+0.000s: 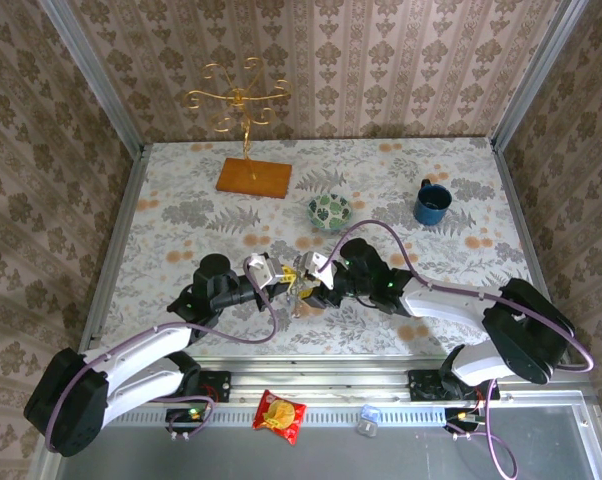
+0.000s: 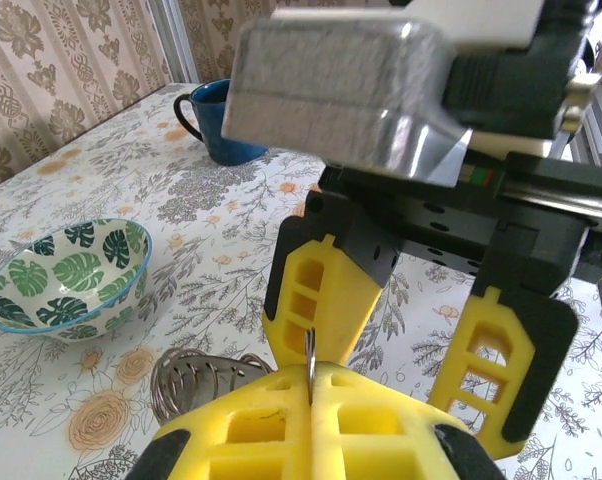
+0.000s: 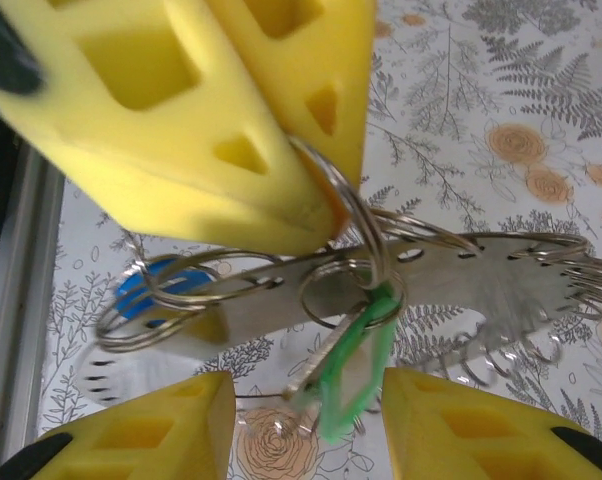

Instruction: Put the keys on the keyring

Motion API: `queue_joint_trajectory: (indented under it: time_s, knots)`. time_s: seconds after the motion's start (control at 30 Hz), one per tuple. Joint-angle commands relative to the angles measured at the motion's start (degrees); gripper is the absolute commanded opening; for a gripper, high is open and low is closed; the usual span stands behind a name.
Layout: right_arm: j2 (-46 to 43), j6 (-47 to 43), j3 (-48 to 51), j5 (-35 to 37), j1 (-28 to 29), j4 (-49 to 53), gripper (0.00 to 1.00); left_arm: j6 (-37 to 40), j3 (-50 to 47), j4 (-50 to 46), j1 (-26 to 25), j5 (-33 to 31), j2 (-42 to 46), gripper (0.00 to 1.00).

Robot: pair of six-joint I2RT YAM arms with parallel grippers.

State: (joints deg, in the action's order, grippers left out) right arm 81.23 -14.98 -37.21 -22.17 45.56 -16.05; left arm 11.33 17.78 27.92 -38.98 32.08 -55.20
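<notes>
The keyring (image 3: 451,265) is a flat silvery band with holes that carry several small wire rings. My left gripper (image 2: 311,385) is shut on one thin wire loop of it and holds it above the table centre (image 1: 299,285). A green-headed key (image 3: 356,370) hangs from that loop by a small ring. A blue key head (image 3: 151,290) shows behind the band at the left. My right gripper (image 3: 306,430) faces the left one (image 1: 313,283), open, its yellow fingers (image 3: 151,430) apart on either side of the green key's lower end, not touching it.
A leaf-patterned bowl (image 1: 329,211) stands just beyond the grippers, a blue mug (image 1: 432,203) at the far right. A gold wire stand on a wooden base (image 1: 253,176) is at the back. A red-and-yellow snack packet (image 1: 280,415) lies on the front rail.
</notes>
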Motion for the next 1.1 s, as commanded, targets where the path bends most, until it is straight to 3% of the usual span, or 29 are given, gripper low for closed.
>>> queue_joint_trajectory:
  time_s: [0.0, 0.43, 0.53, 0.6, 1.07]
  knots:
    - [1.1, 0.3, -0.6, 3.3, 0.4, -2.8, 0.42, -0.2, -0.3, 3.1, -0.2, 0.4, 1.3, 0.00]
    - [1.4, 0.1, -0.9, 5.7, 0.8, -5.1, 0.30, 0.0, -0.1, 1.7, -0.2, 0.6, 1.8, 0.00]
    - [1.1, -0.3, -0.9, 5.6, 0.8, -5.3, 0.19, 0.1, 0.0, 1.2, -0.2, 0.7, 1.9, 0.00]
    - [0.5, -0.6, -0.8, 5.7, 0.8, -5.2, 0.16, 0.5, 0.1, 0.3, -0.2, 0.5, 2.1, 0.00]
    - [-6.6, -7.8, -5.6, 6.6, 0.8, 7.6, 0.00, 7.6, 3.6, -11.5, -0.1, -2.0, 1.6, 0.00]
